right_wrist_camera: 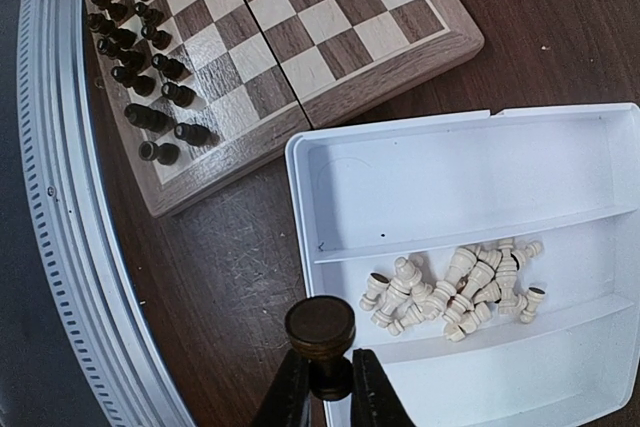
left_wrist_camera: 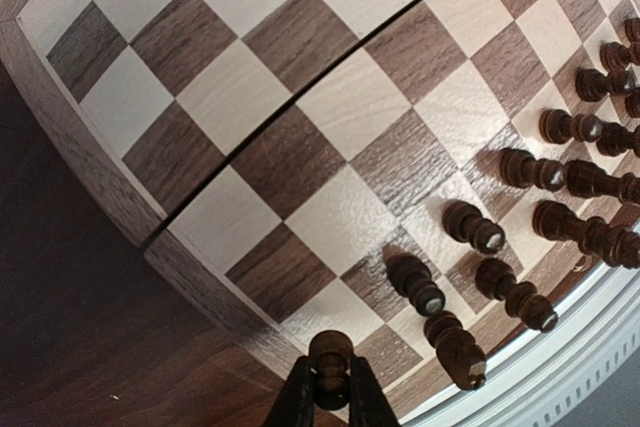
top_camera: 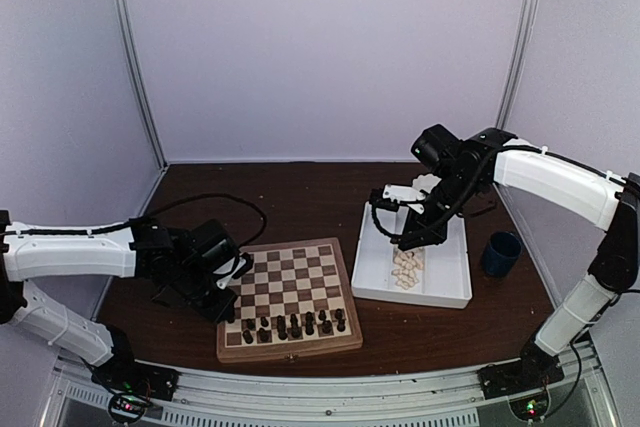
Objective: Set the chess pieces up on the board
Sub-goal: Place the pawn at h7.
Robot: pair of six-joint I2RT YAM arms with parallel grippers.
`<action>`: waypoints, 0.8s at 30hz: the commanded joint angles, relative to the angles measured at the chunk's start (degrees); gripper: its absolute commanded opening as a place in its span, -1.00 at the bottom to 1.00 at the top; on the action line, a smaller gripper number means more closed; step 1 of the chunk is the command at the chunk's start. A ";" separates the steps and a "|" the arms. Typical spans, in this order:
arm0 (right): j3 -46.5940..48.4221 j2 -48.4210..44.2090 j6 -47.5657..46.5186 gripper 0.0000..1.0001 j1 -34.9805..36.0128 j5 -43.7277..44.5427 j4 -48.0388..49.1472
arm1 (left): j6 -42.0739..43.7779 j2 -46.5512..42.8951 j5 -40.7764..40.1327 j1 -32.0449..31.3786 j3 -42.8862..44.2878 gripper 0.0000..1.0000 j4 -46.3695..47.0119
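Board: the board (top_camera: pixel 290 272) lies flat mid-table, on the table (top_camera: pixel 300 197); standing dark pieces (top_camera: pixel 295 325) fill most of its two near rows; its far rows are bare.
Left jaws: pinched narrow on a dark piece (left_wrist_camera: pixel 331 355); it hangs low at the board's near-left corner, over the edge square of the second row more than over the frame.
Right jaws: closed on a second dark piece (right_wrist_camera: pixel 320 330) above the white tray (right_wrist_camera: pixel 560 147), just beside the heap of cream pieces (right_wrist_camera: pixel 455 287); well apart from the board.
Risk, edge: released where it hangs, the left piece probably lands on that edge square; if it tips, it may roll off onto the table.
Risk, neighbours: the standing pieces beside the corner sit close; jaws that lower or open carelessly may clip one and topple others.
Risk, tray: a slack grip drops the right piece among the cream ones.
Risk, arms: both pieces belong to the same near rows; arriving together, the arms may collide.
Risk, pose: which end of the right piece faces down I cannot tell; set down wrongly, it falls over.
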 commanded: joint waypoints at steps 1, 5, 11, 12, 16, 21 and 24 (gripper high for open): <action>-0.09 -0.90 0.07 -0.71 0.07 0.91 0.43 | -1.05 0.93 0.69 -0.40 -0.84 -0.79 3.71; 0.36 -0.48 0.07 -0.71 0.07 0.74 0.34 | -1.01 1.47 2.50 -0.43 -1.20 -0.79 3.90; 0.68 0.05 0.07 -0.71 0.07 0.49 0.38 | -1.19 1.84 2.56 -0.68 -1.80 -0.79 4.18; 0.76 0.18 0.09 -0.71 0.07 0.47 0.30 | -1.15 2.06 2.75 -0.72 -1.75 -0.79 4.27; 1.00 0.33 0.07 -0.71 0.07 0.35 0.13 | -0.97 3.22 3.22 -0.80 -1.73 -0.79 4.65; 0.80 0.20 -0.01 -0.71 0.07 0.40 0.06 | -0.73 3.43 3.69 -0.90 -1.80 -0.74 4.63; 0.64 0.15 -0.02 -0.71 0.07 0.43 0.21 | -0.78 3.06 2.79 -0.89 -1.60 -0.56 3.72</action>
